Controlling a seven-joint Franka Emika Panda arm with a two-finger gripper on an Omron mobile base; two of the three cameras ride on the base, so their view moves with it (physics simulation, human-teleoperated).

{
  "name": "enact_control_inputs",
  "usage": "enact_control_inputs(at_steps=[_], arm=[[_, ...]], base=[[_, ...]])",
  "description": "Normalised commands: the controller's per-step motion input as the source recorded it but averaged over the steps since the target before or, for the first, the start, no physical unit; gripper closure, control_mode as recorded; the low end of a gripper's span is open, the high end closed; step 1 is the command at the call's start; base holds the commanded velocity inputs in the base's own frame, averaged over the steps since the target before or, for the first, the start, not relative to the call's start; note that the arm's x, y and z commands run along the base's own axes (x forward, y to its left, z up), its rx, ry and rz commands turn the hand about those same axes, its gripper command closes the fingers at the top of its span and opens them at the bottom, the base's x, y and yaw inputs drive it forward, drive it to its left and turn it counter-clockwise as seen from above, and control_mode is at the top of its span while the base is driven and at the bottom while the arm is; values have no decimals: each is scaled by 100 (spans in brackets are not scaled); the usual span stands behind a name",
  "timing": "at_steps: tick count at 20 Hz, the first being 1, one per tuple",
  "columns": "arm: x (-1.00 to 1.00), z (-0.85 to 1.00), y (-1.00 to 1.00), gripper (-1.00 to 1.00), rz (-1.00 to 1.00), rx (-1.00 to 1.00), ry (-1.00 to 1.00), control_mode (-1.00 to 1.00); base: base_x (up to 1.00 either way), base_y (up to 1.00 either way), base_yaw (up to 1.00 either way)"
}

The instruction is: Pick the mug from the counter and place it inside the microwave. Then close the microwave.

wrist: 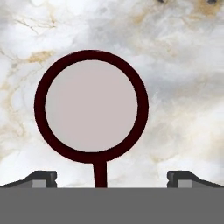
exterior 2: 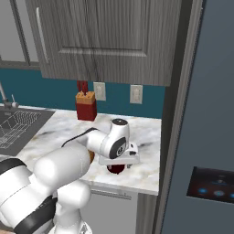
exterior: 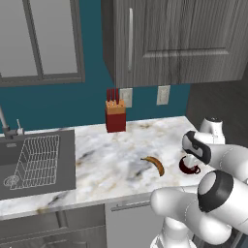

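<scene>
1. Hand view: the mug (wrist: 91, 106) sits upright on the marble desk (wrist: 183, 87), seen straight from above, its maroon rim a full ring around a pale inside, its handle pointing toward the bottom of the picture.
2. The tool (wrist: 111, 177) is released, its two dark fingertips (wrist: 41, 178) spread wide apart on either side of the handle, with nothing between them.
3. Left base view: the mug (exterior: 189, 166) stands near the right end of the desk (exterior: 111, 155), partly hidden by the arm's wrist directly above it.
4. A banana (exterior: 155, 164) lies just left of the mug, apart from it.
5. A red knife block (exterior: 116, 115) stands at the back of the desk against the teal wall, well apart from the mug.
6. A dark sink (exterior: 36, 162) with a wire rack lies at the left end.
7. Right base view: the mug (exterior 2: 115, 169) shows just beneath the hand, near the desk's front edge.
</scene>
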Motion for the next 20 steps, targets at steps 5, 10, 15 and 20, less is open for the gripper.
enact_control_inputs(at_steps=[5, 10, 15, 20], arm=[[-5, -7, 0, -100, 0, 0, 0, -100], [-3, -17, 0, -100, 0, 0, 0, -100], [-3, -15, 0, -100, 0, 0, 0, -100], [-3, -6, 0, -100, 0, 0, 0, -100]], base=[[0, 0, 0], [0, 0, 0], [0, 0, 0], [0, 0, 0]])
